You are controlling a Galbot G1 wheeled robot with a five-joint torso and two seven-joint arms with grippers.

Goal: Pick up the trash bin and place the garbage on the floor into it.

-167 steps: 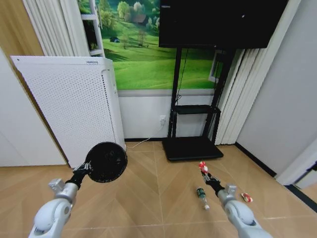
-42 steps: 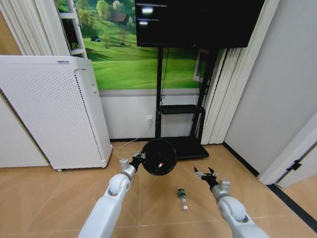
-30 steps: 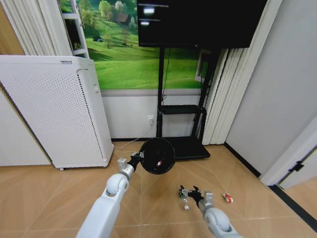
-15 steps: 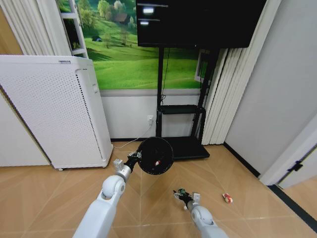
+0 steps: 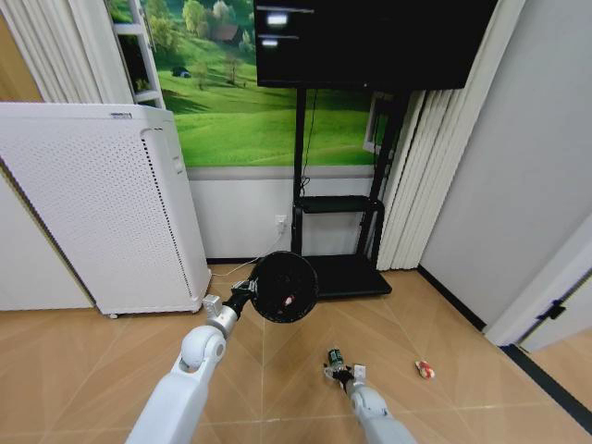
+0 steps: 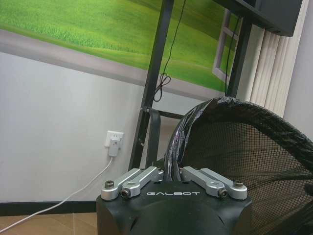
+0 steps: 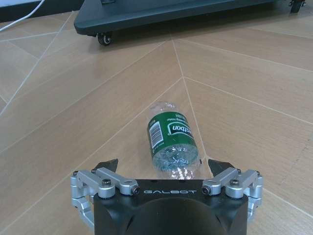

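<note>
My left gripper (image 5: pixel 244 294) (image 6: pixel 171 172) is shut on the rim of the trash bin (image 5: pixel 284 287) (image 6: pixel 239 147). The black mesh basket is held off the floor with its mouth turned toward me. A red-and-white wrapper (image 5: pixel 289 299) lies inside it. The green bottle (image 5: pixel 334 356) (image 7: pixel 173 142) lies on the wooden floor. My right gripper (image 5: pixel 339 371) (image 7: pixel 164 165) is low over it and open, with its fingers on either side of the bottle's near end. A second red-and-white wrapper (image 5: pixel 424 369) lies on the floor further right.
A tall white perforated appliance (image 5: pixel 102 203) stands at the left wall. A black TV stand with a wheeled base (image 5: pixel 342 275) (image 7: pixel 161 14) is behind the bottle. A white power cord (image 6: pixel 73 196) runs along the wall. Pale curtains (image 5: pixel 412 176) and a door edge are at the right.
My right gripper came down and in toward the green bottle and now straddles its end. The left arm drew the bin to the right. The wrapper held earlier now lies in the bin.
</note>
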